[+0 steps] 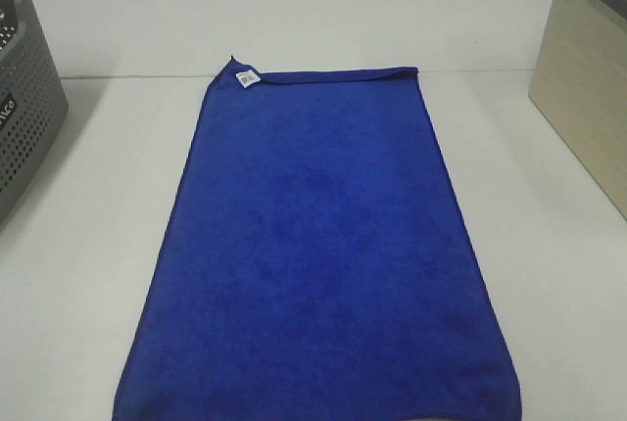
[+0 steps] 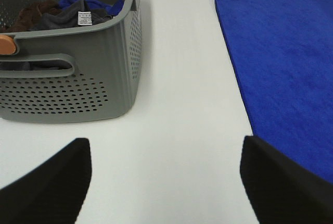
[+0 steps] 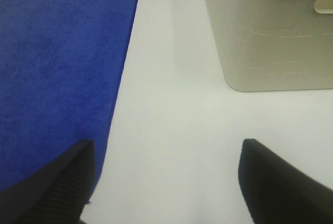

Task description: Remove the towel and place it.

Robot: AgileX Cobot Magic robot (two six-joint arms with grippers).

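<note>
Overhead view: towel [image 1: 313, 255] is seen spread flat on a white table [image 1: 88, 274], its long axis running from the near edge toward the far side, where a small white tag [image 1: 246, 77] marks the far left corner. A grey perforated basket [image 1: 24, 117] is seen at the left edge and a beige bin [image 1: 588, 78] at the right. Neither arm is shown here.

Left wrist view: left gripper [image 2: 164, 177] is held over bare table with jaws spread wide and nothing between them. The towel's left long edge is seen just beside its inner finger. The basket, holding dark and blue cloths, is placed on the outer side.

Right wrist view: right gripper [image 3: 166, 177] is likewise held wide apart and empty. One finger [image 3: 57, 182] is seen overlapping the towel's right long edge; it is held well above and does not touch. The bin stands ahead on the outer side.

Key relation: towel is flanked lengthwise by both grippers, each placed at a near part of a long edge; the right is judged slightly nearer to the cloth.
</note>
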